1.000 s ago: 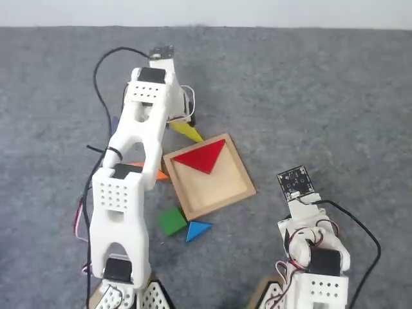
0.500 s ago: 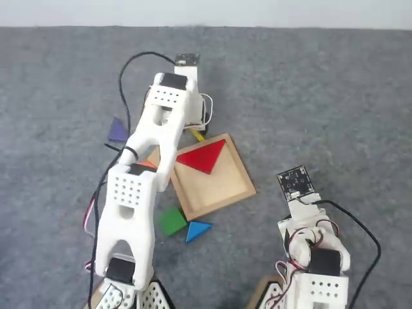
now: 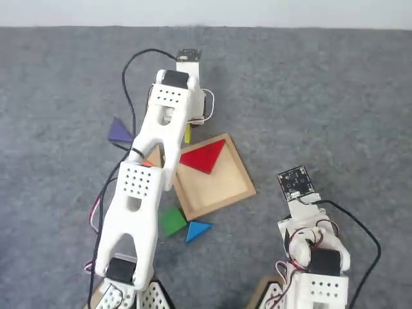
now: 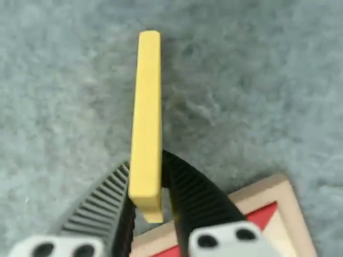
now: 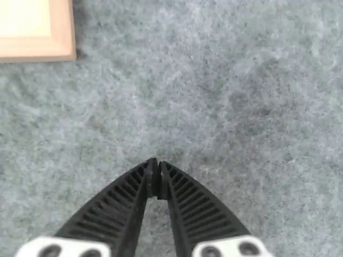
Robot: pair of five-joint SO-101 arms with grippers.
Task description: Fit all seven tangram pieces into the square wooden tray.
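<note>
One piece, the red triangle (image 3: 205, 156), lies in the wooden tray's (image 3: 215, 187) far corner. The left gripper (image 4: 147, 198) pinches the yellow piece (image 4: 147, 107) edge-on just beyond the tray's far-left rim. The green square (image 3: 171, 221), blue triangle (image 3: 196, 230) and purple triangle (image 3: 118, 131) lie on the carpet; the right gripper (image 5: 156, 182) is closed on nothing

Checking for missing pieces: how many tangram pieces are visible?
7: red in tray, yellow in left end effector, purple, orange, green, blue, tan on carpet.

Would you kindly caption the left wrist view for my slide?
Left gripper grips the yellow piece edge-on near the tray.
</note>
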